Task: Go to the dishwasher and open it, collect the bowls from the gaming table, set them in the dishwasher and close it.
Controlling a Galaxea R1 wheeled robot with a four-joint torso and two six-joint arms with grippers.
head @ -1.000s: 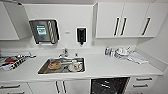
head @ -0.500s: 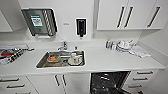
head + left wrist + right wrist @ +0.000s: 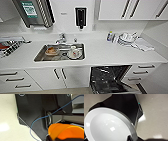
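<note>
The dishwasher (image 3: 110, 77) stands open under the white counter at the lower right, and its dark racked interior shows. An orange bowl (image 3: 65, 131) sits close to the left wrist camera above the pale floor, with my left gripper (image 3: 50, 137) shut on its rim. A white bowl (image 3: 109, 126) looms large in the right wrist view, and my right gripper (image 3: 130, 138) is shut on its edge. The gaming table is out of view.
A steel sink (image 3: 40, 57) holding dirty dishes is set in the counter (image 3: 105, 53). Stacked dishes (image 3: 126, 38) and a cloth (image 3: 142, 45) lie at the right, a dish rack (image 3: 10, 46) at the left. Drawers (image 3: 145, 72) flank the dishwasher.
The head camera has come closer to the counter. The sink has grown larger and more of the open dishwasher shows at the lower right.
</note>
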